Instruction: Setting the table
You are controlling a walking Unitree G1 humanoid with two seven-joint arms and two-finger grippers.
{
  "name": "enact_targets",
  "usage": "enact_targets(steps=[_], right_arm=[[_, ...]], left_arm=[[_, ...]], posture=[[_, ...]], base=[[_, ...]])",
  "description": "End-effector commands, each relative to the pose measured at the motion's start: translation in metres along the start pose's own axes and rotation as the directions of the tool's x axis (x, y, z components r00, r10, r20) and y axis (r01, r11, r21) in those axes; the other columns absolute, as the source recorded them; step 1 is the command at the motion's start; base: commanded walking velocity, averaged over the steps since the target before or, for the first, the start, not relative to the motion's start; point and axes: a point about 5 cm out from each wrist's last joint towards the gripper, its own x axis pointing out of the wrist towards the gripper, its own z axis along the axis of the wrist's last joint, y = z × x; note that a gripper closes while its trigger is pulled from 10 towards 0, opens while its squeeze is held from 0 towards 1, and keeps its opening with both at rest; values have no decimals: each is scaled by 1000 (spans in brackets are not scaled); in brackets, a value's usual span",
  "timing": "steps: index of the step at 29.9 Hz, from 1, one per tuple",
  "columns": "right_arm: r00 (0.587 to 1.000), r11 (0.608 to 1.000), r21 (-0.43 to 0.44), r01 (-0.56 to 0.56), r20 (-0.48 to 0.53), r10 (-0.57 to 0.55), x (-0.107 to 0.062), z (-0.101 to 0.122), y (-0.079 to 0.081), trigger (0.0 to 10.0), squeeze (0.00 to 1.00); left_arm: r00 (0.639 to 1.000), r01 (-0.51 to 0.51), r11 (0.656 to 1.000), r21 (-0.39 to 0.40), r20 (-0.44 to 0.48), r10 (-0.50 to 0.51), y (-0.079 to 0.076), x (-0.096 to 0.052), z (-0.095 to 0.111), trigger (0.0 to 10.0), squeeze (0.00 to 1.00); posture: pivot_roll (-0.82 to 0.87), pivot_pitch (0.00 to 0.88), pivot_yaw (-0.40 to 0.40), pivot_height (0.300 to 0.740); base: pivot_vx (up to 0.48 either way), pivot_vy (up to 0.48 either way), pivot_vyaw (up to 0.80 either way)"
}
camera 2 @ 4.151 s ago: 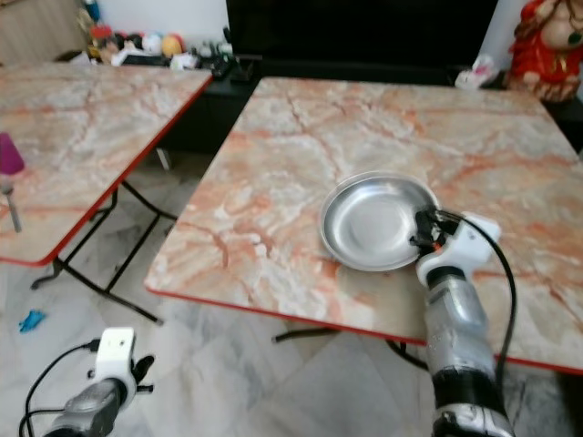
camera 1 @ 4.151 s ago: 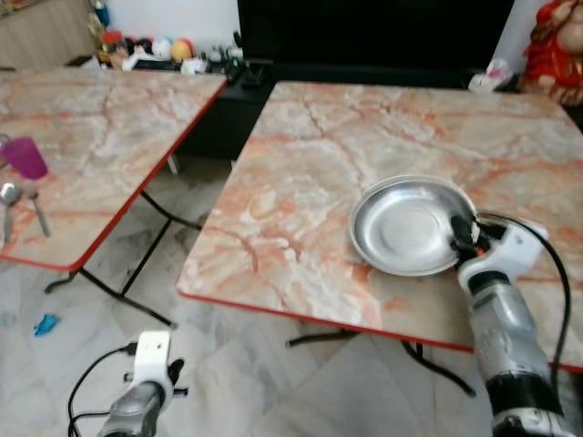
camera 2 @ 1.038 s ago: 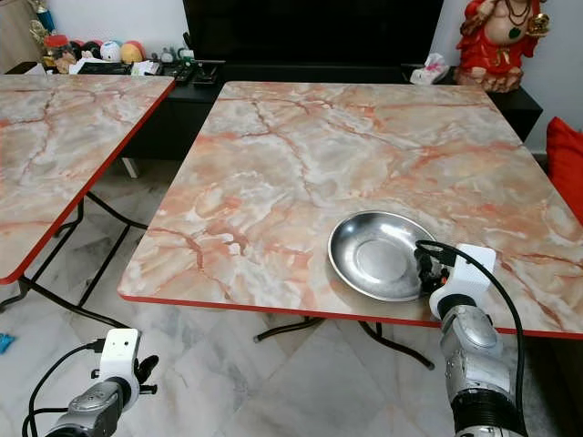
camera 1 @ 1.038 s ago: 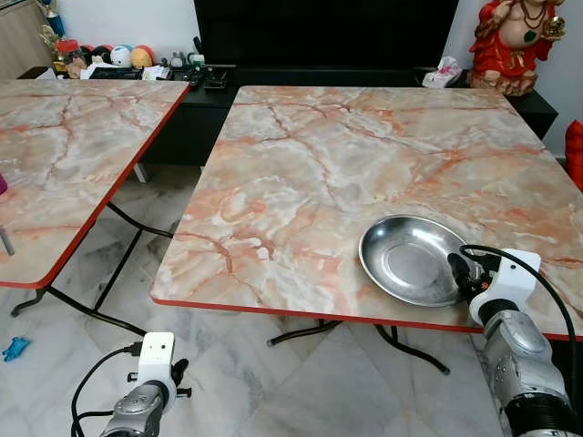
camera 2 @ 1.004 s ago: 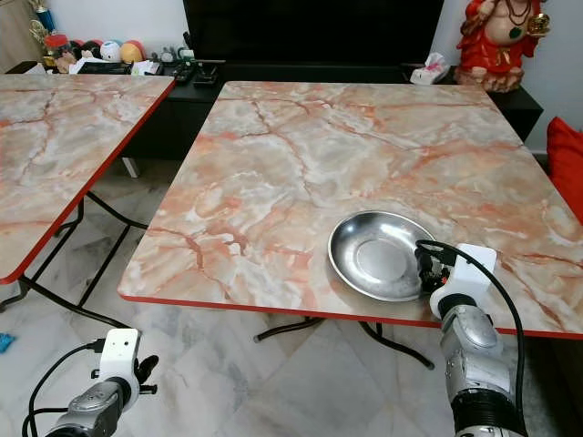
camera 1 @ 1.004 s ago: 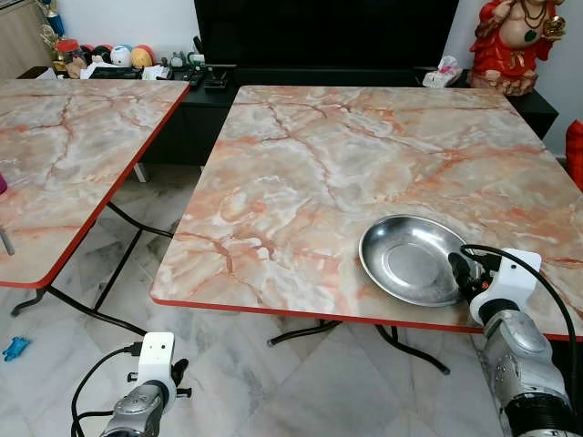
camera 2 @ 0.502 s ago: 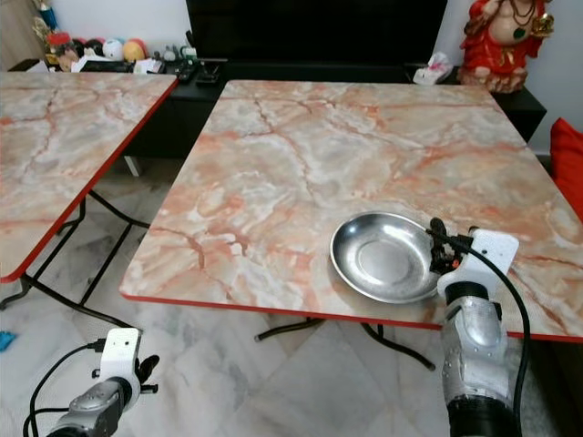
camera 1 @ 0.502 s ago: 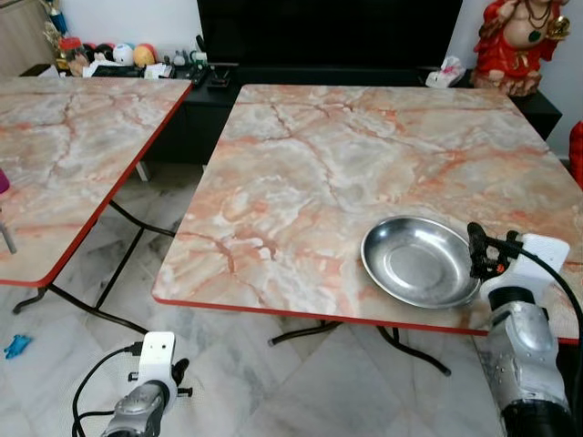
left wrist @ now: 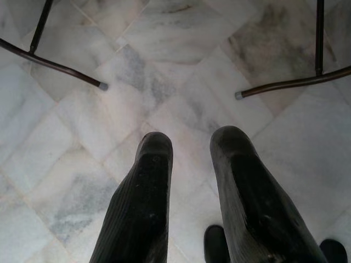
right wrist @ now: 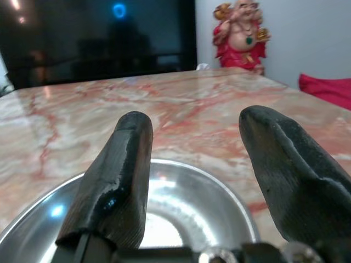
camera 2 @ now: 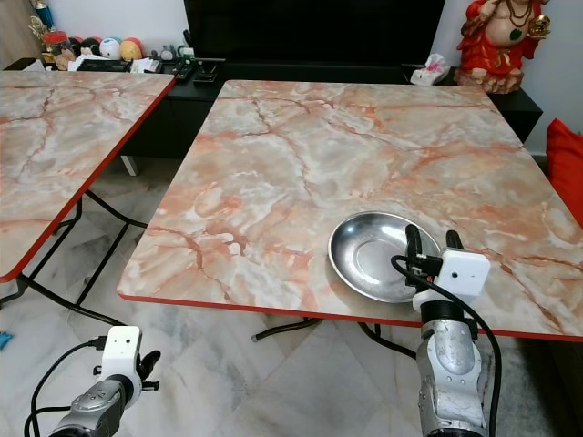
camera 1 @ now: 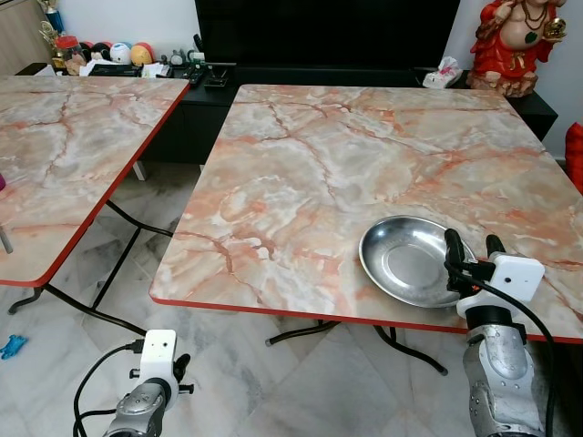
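My right pincer [camera 1: 470, 244] stands in the lower right of the frame at the near right rim of the steel plate [camera 1: 408, 259], its two black fingers spread wide apart and upright, holding nothing; one finger [right wrist: 112, 181] rises over the plate's edge and the other stands just outside it. The plate [camera 2: 373, 254] lies flat on the marbled tabletop [camera 1: 337, 164] with the red edge, close to its near edge and toward the right side. My left pincer [left wrist: 189, 159] hangs idle low in the lower left of the frame over the pale marble floor [left wrist: 164, 82], fingers a little apart and empty, with dark table legs [left wrist: 52, 63] on the floor ahead of it. A second marbled tabletop [camera 1: 64, 146] stands to the left. At the upper right a red figurine [camera 1: 515, 41] sits on a dark cabinet [camera 1: 219, 109] behind the tabletop.
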Motion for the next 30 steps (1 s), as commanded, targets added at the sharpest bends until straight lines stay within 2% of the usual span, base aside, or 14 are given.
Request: enact_targets(steps=[1,6,14,30], right_arm=[[1000,1000,14,21,19,-21,1,2,1,10000,0],[1000,1000,9,20,15,-20,-2,0,6,10000,0],[999,1000,23,9,31,-9,2,2,18,10000,0],[1000,999,37,-14,26,13,9,4,25,10000,0]], left_arm=[[1000,-5,1000,4,-13,5,1,-2,-5,10000,0],[1000,-7,1000,-8,-24,7,1,-2,-6,10000,0],[999,-11,1000,-6,-42,10,0,-3,-10,10000,0],[999,-22,1000,-17,-49,21,1,-3,-12,10000,0]], posture=[[24,0,16,740],[23,0,15,740],[35,0,18,740],[48,0,20,740]], base=[[0,0,0],[0,148,0],[0,363,0],[0,385,0]])
